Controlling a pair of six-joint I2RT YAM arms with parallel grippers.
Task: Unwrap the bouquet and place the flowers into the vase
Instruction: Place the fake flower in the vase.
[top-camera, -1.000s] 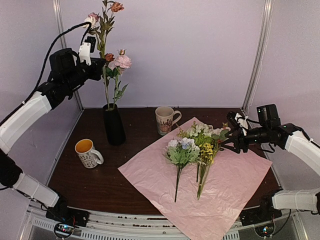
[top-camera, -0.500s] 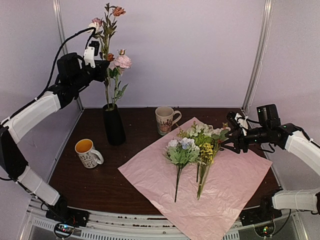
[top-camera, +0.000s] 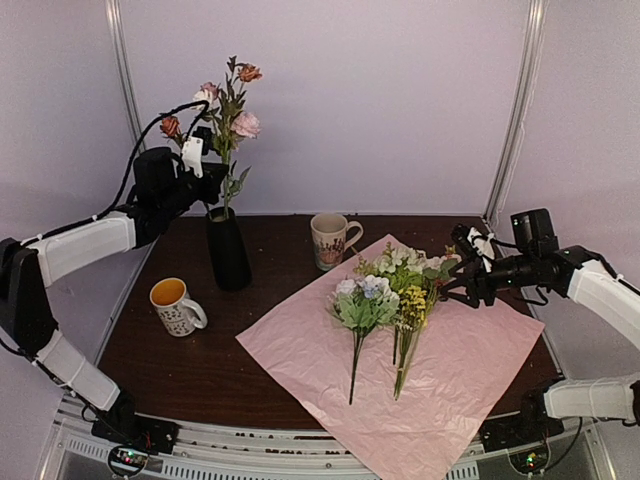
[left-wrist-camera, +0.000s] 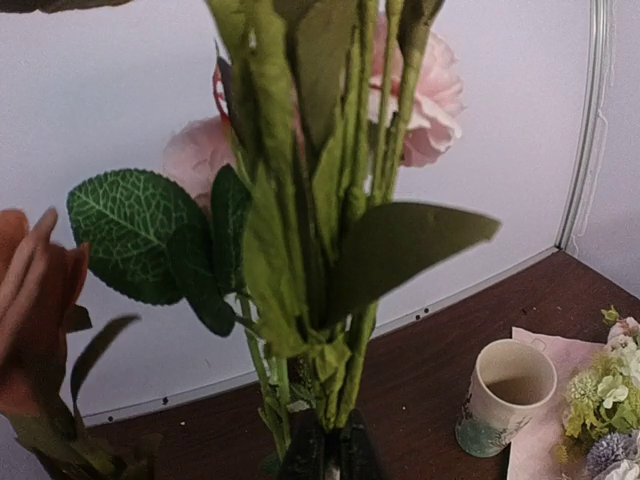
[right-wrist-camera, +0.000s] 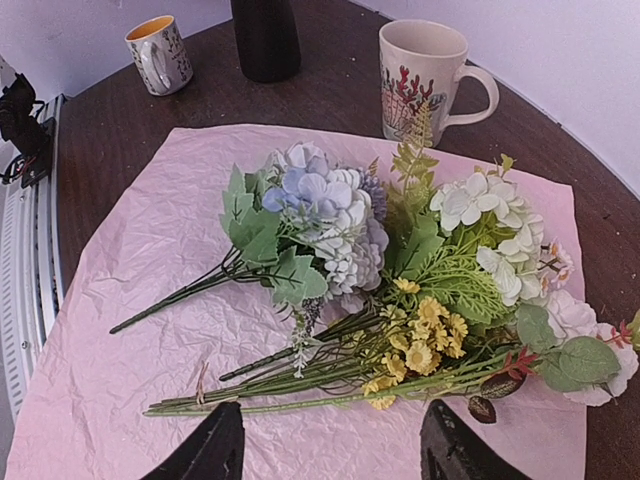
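Note:
The black vase (top-camera: 228, 250) stands at the back left of the table. My left gripper (top-camera: 212, 185) (left-wrist-camera: 328, 452) is shut on the green stems of a bunch of pink and orange-red flowers (top-camera: 228, 105) (left-wrist-camera: 320, 200), held upright above the vase, and their lower ends reach its mouth. The other flowers (top-camera: 390, 295) (right-wrist-camera: 400, 290), white, lavender and yellow, lie loose on the flattened lilac-pink paper (top-camera: 450, 370) (right-wrist-camera: 120, 330). My right gripper (top-camera: 462, 285) (right-wrist-camera: 330, 450) hovers open just right of their heads, holding nothing.
A cream patterned mug (top-camera: 330, 240) (right-wrist-camera: 425, 80) (left-wrist-camera: 505, 395) stands by the paper's far corner. An orange-lined mug (top-camera: 175, 305) (right-wrist-camera: 160, 52) sits left of the paper, in front of the vase. Walls close in the table at the back and sides.
My left arm has come down and to the right with its flowers, so the blooms now sit lower over the vase. The right gripper has stayed where it was.

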